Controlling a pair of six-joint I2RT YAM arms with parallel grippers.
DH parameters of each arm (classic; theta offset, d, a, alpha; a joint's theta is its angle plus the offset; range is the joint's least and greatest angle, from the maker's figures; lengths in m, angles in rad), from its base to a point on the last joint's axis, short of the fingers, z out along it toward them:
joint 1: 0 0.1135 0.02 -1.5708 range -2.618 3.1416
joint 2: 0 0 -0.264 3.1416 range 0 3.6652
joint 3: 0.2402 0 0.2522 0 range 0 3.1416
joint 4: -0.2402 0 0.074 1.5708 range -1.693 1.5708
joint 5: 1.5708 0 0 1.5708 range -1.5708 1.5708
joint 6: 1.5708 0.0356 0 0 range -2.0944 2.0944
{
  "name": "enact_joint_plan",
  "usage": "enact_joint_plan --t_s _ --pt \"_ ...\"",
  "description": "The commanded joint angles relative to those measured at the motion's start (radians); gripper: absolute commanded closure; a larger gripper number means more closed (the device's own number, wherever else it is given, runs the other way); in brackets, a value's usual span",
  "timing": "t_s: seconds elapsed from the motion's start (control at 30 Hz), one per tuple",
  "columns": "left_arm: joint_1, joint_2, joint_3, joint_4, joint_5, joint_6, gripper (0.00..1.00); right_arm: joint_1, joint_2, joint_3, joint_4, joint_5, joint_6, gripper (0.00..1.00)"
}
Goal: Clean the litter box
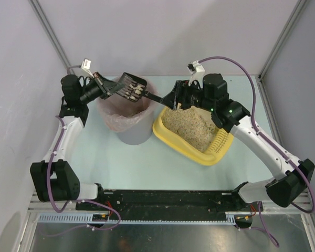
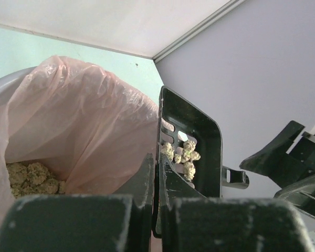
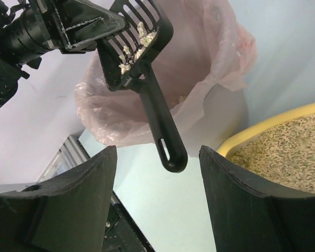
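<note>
**Scoop held over bin, litter box on desk beside it**

Litter box — the shallow yellow tray — sits on the desk right of centre, set at an angle; its slotted rim end faces the right arm's side; its left corner lies just beside the bin, cannot tell if they touch; inside, beige sandy litter covers the whole floor of the tray.

The bin is tall, grey and round, standing left of the tray; a pink liner is draped over its rim; at the bottom of the liner lies a pile of greenish-beige clumps, seen in the left wrist view.

Scoop — black, slotted — is up in the air above the bin's far rim, head tipped on its side; a few pale crumbs cling to the slots inside the head; the handle runs out toward the right arm.

Left gripper is clamped tight on the front edge of the scoop head and carries the scoop alone.

Right gripper has its jaws wide apart and holds nothing; in its wrist view the end of the scoop handle hangs between the two fingers, touching neither; from above it hovers over the tray's far left corner.
</note>
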Motion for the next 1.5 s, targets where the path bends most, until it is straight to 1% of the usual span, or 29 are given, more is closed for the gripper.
enact_joint_plan --t_s 0.0,0.17,0.27,0.3,0.4,0.43,0.53,0.77,0.87,1.0,1.07,1.1,1.17,1.2,1.23,1.27,1.33,1.37,1.47 --pt "0.004 -0.058 -0.001 0.081 0.026 -0.050 1.00 0.003 -0.005 -0.040 0.188 -0.059 0.112 0.32" --pt "0.013 -0.080 -0.006 0.100 0.026 -0.075 1.00 0.006 -0.005 -0.067 0.228 -0.040 0.152 0.34" --pt "0.015 -0.089 -0.008 0.109 0.022 -0.084 1.00 0.006 -0.002 -0.096 0.300 -0.069 0.199 0.34" --pt "0.015 -0.092 -0.009 0.110 0.020 -0.089 1.00 0.011 0.001 -0.100 0.356 -0.086 0.212 0.34" --pt "0.015 -0.098 -0.018 0.124 0.005 -0.098 1.00 0.022 0.015 -0.107 0.416 -0.106 0.258 0.42" --pt "0.015 -0.098 -0.021 0.129 0.005 -0.102 1.00 0.028 0.016 -0.110 0.432 -0.108 0.265 0.44" --pt "0.015 -0.100 -0.020 0.135 0.005 -0.107 1.00 0.035 0.016 -0.119 0.466 -0.094 0.282 0.47" --pt "0.015 -0.110 -0.026 0.158 -0.017 -0.129 1.00 0.045 0.025 -0.134 0.492 -0.096 0.315 0.51" --pt "0.015 -0.113 -0.028 0.164 -0.017 -0.132 1.00 0.045 0.018 -0.151 0.510 -0.086 0.322 0.55" --pt "0.016 -0.117 -0.041 0.170 -0.026 -0.133 1.00 0.045 0.016 -0.157 0.513 -0.077 0.324 0.67" --pt "0.016 -0.117 -0.044 0.173 -0.026 -0.135 1.00 0.046 0.016 -0.157 0.510 -0.076 0.324 0.70" --pt "0.015 -0.115 -0.046 0.175 -0.023 -0.132 1.00 0.046 0.016 -0.157 0.509 -0.073 0.322 0.76" --pt "0.015 -0.113 -0.046 0.175 -0.010 -0.123 1.00 0.048 0.015 -0.160 0.506 -0.060 0.316 0.84" --pt "0.015 -0.110 -0.047 0.175 -0.009 -0.109 0.99 0.049 0.013 -0.160 0.502 -0.051 0.313 0.93" --pt "0.016 -0.110 -0.049 0.175 -0.009 -0.100 0.93 0.049 0.013 -0.160 0.496 -0.031 0.308 0.99" --pt "0.015 -0.112 -0.051 0.175 -0.009 -0.087 0.74 0.051 0.012 -0.162 0.493 -0.019 0.299 1.00" --pt "0.016 -0.116 -0.057 0.175 -0.012 -0.055 0.55 0.057 0.009 -0.162 0.486 0.015 0.290 1.00" --pt "0.016 -0.115 -0.057 0.173 -0.013 -0.044 0.38 0.060 0.009 -0.162 0.483 0.025 0.278 1.00" --pt "0.018 -0.113 -0.044 0.160 -0.015 -0.001 0.18 0.071 0.008 -0.162 0.467 0.073 0.244 1.00"
